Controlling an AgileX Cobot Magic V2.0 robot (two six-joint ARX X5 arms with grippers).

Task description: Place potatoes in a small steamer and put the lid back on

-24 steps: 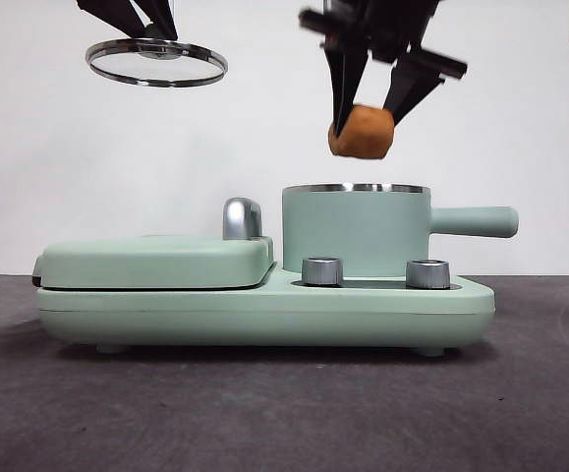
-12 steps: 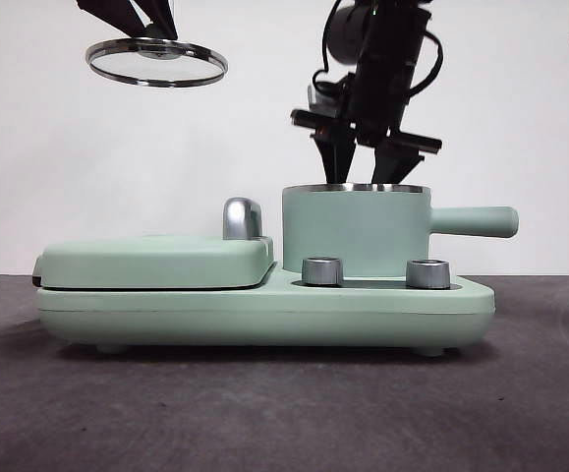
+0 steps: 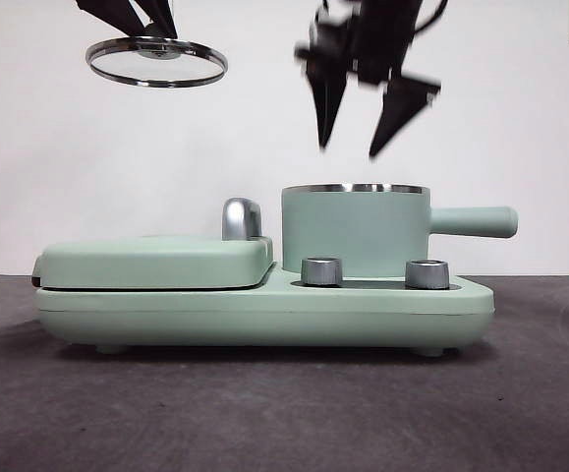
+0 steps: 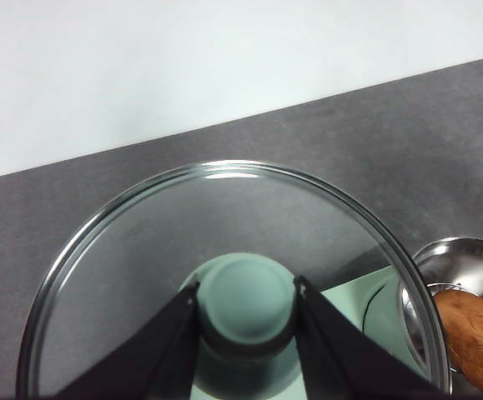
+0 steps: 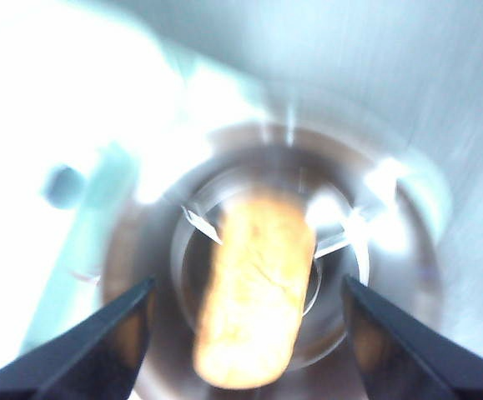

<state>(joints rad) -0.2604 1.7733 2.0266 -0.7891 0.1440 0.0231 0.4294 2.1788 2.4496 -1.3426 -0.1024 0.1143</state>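
The mint-green small steamer (image 3: 355, 229) stands on the right of its green base, handle pointing right. An orange-brown potato (image 5: 254, 287) lies inside it, also visible as the potato (image 4: 475, 337) in the left wrist view. My right gripper (image 3: 351, 147) hangs open and empty just above the steamer's rim, blurred by motion. High at the left, my left gripper (image 3: 151, 28) is shut on the green knob of the glass lid (image 3: 156, 62), which hangs level. The lid (image 4: 224, 275) and its knob fill the left wrist view.
A flat green griddle cover (image 3: 156, 261) takes up the left half of the appliance base (image 3: 264, 315), with a chrome latch (image 3: 242, 218) beside the pot. Two steel dials (image 3: 322, 271) sit on the front of the base. The dark table (image 3: 284, 413) runs below.
The right gripper went down into the steamer with the potato, let it go, and has risen open above the rim. The left gripper and lid have stayed still.
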